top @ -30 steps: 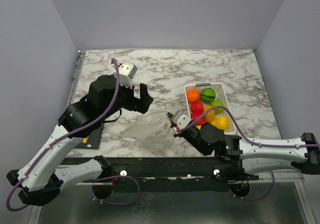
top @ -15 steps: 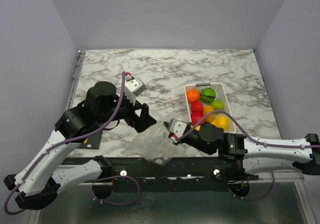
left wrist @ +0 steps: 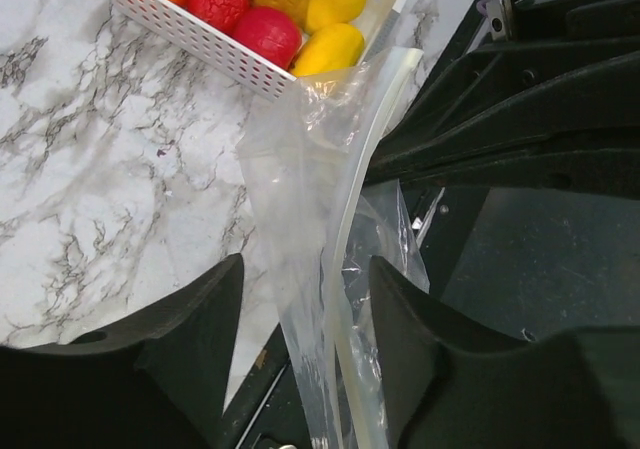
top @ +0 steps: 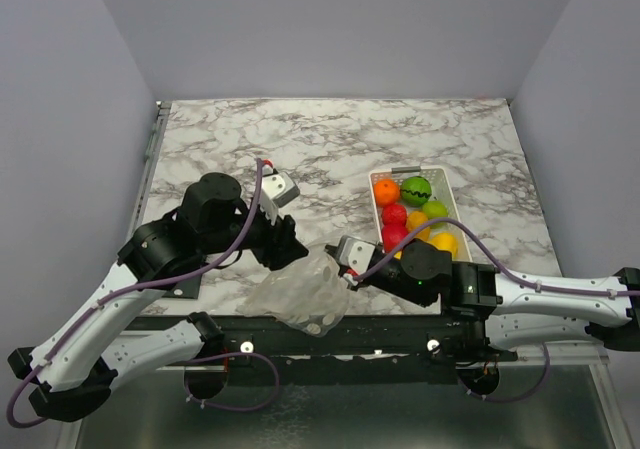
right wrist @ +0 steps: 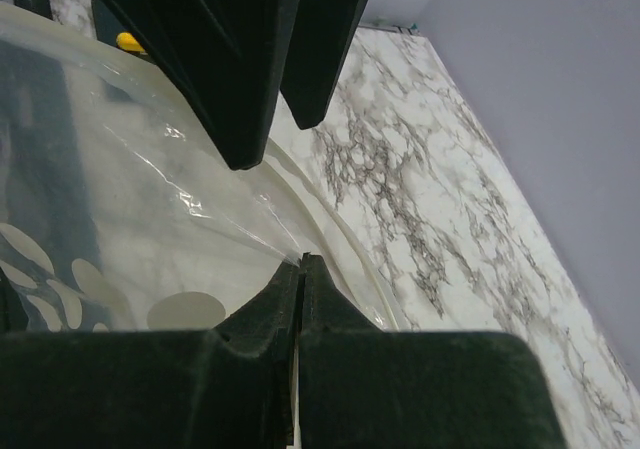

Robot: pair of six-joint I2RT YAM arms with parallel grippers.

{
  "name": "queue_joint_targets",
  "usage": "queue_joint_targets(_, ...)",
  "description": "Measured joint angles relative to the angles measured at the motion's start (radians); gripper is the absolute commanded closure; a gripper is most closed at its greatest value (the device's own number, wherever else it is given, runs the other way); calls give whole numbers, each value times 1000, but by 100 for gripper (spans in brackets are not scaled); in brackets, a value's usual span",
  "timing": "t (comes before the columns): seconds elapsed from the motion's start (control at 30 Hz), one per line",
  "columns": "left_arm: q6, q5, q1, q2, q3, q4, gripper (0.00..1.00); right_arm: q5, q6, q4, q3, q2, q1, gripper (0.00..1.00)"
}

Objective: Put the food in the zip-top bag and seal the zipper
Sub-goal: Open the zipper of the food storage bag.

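Right gripper point(right wrist: 300, 264) clamps the zip-top bag point(top: 300, 291) — the left gripper point(left wrist: 305, 269) (jaws half open) straddles the zipper point(left wrist: 347, 214).

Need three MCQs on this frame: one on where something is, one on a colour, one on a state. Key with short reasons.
1. Where does the food lie?
A) in the white tray
B) on bare marble
C) on the black mat

2. What colour is the striped ball?
A) red
B) green
C) yellow

3. What is the right gripper doing?
A) hanging open
B) pinched shut on the zip-top bag
C) holding a fruit

Key:
1 A, every piece sits inside the lattice walls.
2 B, it is green with a dark zigzag.
3 B, the right wrist view shows the fingers closed on the clear film.
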State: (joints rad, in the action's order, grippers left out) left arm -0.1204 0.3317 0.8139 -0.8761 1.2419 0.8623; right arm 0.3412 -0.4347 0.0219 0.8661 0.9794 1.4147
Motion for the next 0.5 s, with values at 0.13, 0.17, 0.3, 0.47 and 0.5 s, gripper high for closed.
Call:
queue_joint_targets(0.13,3,-5,6,-4,-1,0,69,-16,0,13,0,0,0,99)
queue_joint_targets(0.17,4,-7,6,-6,-2,0,72,-19,0,18,0,0,0,99)
queue_joint_targets(0.3,5,-10,7,-16,-6,0,81,-26,0,27,0,-2,0,99)
queue_joint_targets(0.47,5,-11,11,-26,-21,0,74,-33,0,26,0,-14,0,99)
queue_joint_targets(0.5,5,-11,13,-27,-23,0,70,-34,0,26,0,-17,0,99)
